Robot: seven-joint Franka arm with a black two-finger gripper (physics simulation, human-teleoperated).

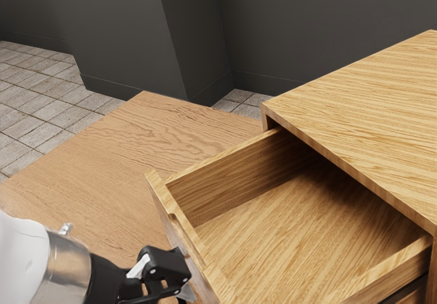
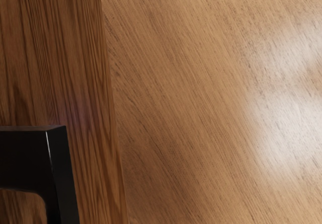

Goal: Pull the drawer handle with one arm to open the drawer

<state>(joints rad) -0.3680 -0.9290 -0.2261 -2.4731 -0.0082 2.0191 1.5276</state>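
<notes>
Black gripper (image 1: 167,277) sits low against the outer front face of the drawer (image 1: 225,174), by that front's upper edge. Whether it is apart or clamped on anything cannot be told. That drawer stands pulled well out of the cabinet (image 1: 369,119). Beside them spreads the wooden table (image 1: 116,160), with grey floor tiles (image 1: 41,106) past its far edge.
</notes>
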